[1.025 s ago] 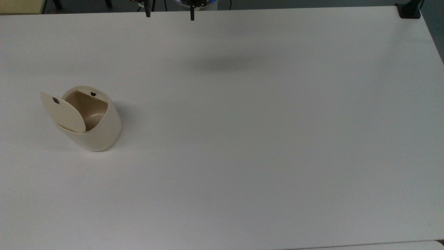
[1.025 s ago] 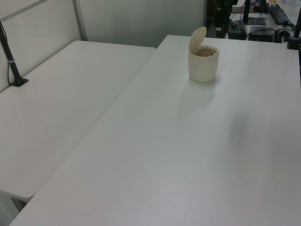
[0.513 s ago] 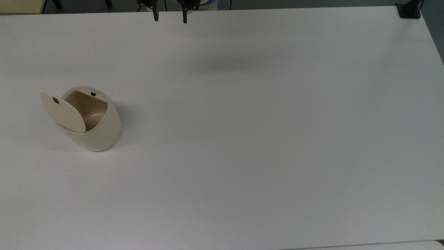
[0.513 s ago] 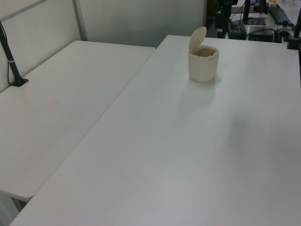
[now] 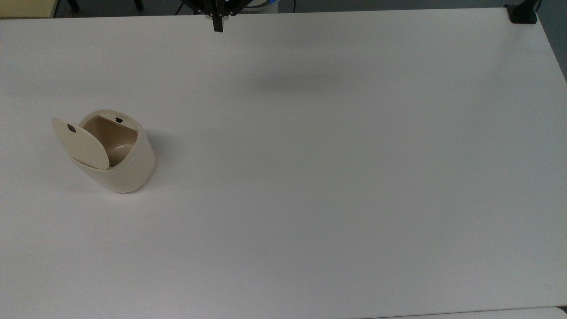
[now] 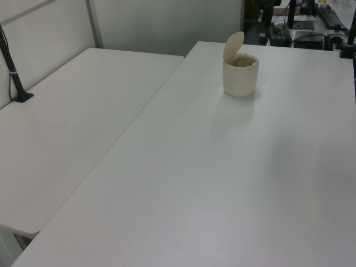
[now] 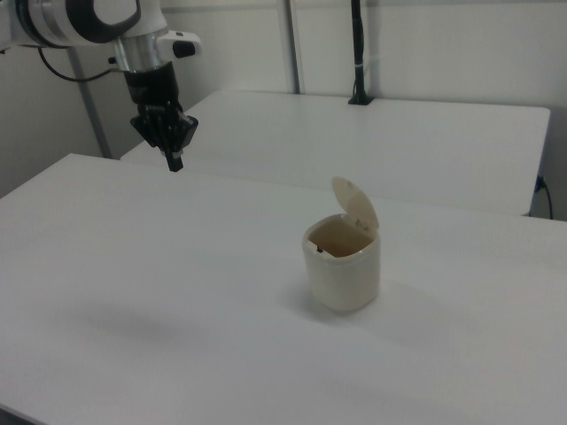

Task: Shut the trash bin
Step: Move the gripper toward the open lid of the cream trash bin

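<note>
One trash bin (image 5: 117, 153) stands on the white tabletop (image 5: 336, 177), at about nine o'clock in the top view, well toward the top view's left edge. Its one lid (image 5: 80, 144) is tipped up on its hinge, leaving the tan inside open to sight; a small black mark sits on the lid and a second one on the far inner rim. In the left view the trash bin (image 6: 240, 75) sits at about one o'clock, and in the right view (image 7: 344, 264) just right of centre, lid upright.

One hand (image 5: 217, 26) hangs at about eleven o'clock in the top view, over the tabletop's far edge. In the right view the hand (image 7: 174, 162) points down at about ten o'clock, above the tabletop, its fingers drawn together with nothing between them, touching nothing, well apart from the trash bin.
</note>
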Motion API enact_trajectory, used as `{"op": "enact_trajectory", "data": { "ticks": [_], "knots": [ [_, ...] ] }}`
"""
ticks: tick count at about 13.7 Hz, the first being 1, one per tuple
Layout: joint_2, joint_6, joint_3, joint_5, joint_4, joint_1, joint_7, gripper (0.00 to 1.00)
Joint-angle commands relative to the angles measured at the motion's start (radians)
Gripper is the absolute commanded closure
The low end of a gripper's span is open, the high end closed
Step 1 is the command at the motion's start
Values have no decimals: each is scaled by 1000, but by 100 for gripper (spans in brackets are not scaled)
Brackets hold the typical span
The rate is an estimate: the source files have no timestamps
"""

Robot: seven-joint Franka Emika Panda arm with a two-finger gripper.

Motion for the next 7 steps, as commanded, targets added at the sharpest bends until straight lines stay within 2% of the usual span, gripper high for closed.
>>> {"op": "enact_trajectory", "data": {
  "ticks": [1, 5, 7],
  "knots": [
    [22, 100, -9, -10, 1, -65, -8, 100],
    [62, 354, -11, -36, 1, -248, -11, 100],
    [101, 483, -11, -26, 2, -303, -3, 100]
  ]
}}
